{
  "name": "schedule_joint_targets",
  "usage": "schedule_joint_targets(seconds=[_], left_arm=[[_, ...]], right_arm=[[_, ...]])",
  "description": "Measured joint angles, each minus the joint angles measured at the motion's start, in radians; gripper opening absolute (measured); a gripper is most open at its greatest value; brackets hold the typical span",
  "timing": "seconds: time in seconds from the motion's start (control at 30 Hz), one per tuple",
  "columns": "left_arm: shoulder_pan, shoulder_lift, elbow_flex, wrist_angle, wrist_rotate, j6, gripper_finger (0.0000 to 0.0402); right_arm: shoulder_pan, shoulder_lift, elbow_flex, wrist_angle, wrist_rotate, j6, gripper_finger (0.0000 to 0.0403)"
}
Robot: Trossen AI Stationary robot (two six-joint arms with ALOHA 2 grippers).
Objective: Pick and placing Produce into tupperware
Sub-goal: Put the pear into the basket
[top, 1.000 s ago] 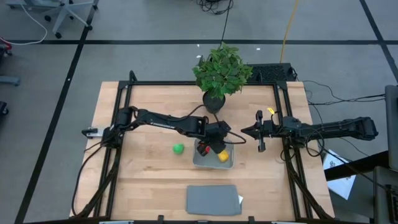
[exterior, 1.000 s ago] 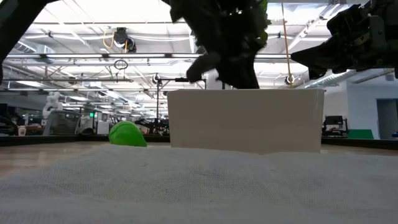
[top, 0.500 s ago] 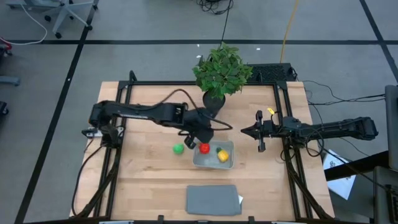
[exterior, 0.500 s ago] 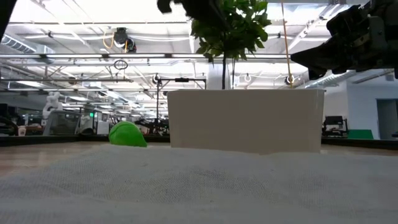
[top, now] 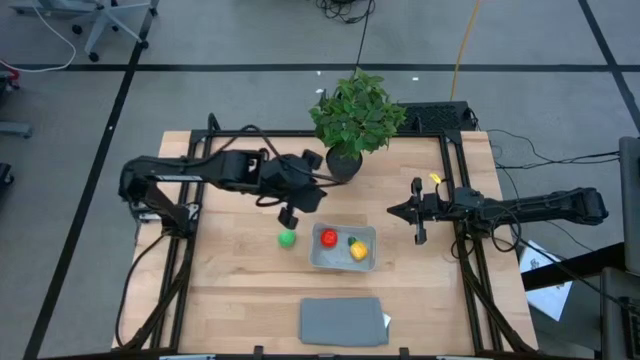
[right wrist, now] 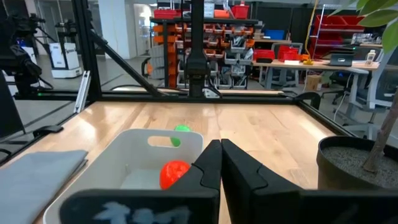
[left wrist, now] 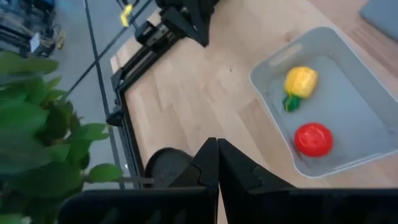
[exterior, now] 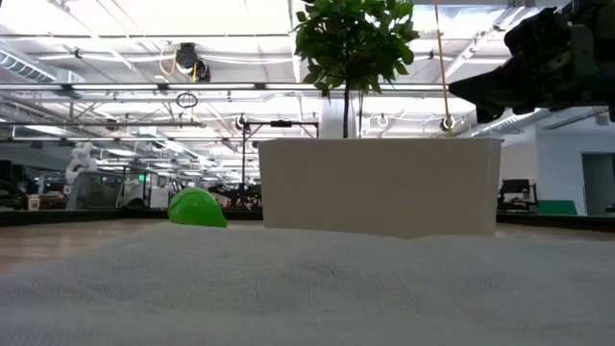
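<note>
Pale wood table under me — red piece and yellow piece sit in the tub, green piece just left of it. Left gripper clenched, empty; right gripper clenched at right. Workshop racks lie beyond.

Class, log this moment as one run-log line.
red, yellow: in tub | green: on table | left end effector: shut, empty | right end effector: shut, idle
</note>
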Motion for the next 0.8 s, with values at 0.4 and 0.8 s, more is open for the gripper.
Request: schedule_joint_targets(seconds=[0.4,0.8], left_arm=[[0.002,-0.131,0.0,-0.033,0.057,-0.103,0.0],[0.027,-0.317,-0.189,0.073,0.056,-0.157,0.0]], right_arm=[[0.0,0.0,0.0,0.005,0.0,0.0,0.0],[0.0,0.0,0.0,0.005,0.0,0.003,0.0]])
